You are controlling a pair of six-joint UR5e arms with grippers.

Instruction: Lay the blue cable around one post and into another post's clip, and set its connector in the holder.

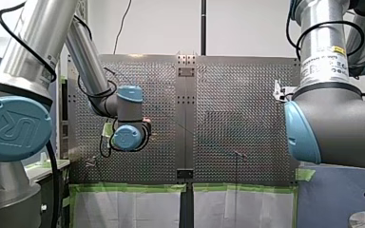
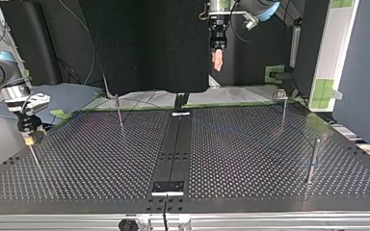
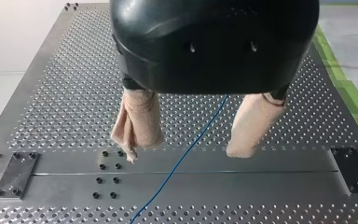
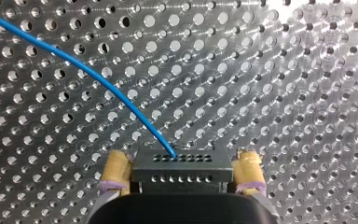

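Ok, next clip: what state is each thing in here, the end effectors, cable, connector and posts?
Left end effector: open, empty, raised above the table.
Right end effector: shut on the connector, low near the table.
Connector: gripped between the yellow pads.
Blue cable: one end in the connector, rest lying across the table.
Posts: upright.

In the front view, my left arm's wrist joint (image 1: 128,135) hides my left gripper (image 3: 185,153), and my right arm (image 1: 330,126) blocks my right gripper (image 4: 182,162). In the left wrist view the blue cable (image 3: 168,177) passes behind the gripper housing and runs out of frame. In the right wrist view the gripper body covers the near part of the connector (image 4: 182,173). The top of the post (image 2: 313,161) is too small to resolve in the top view.
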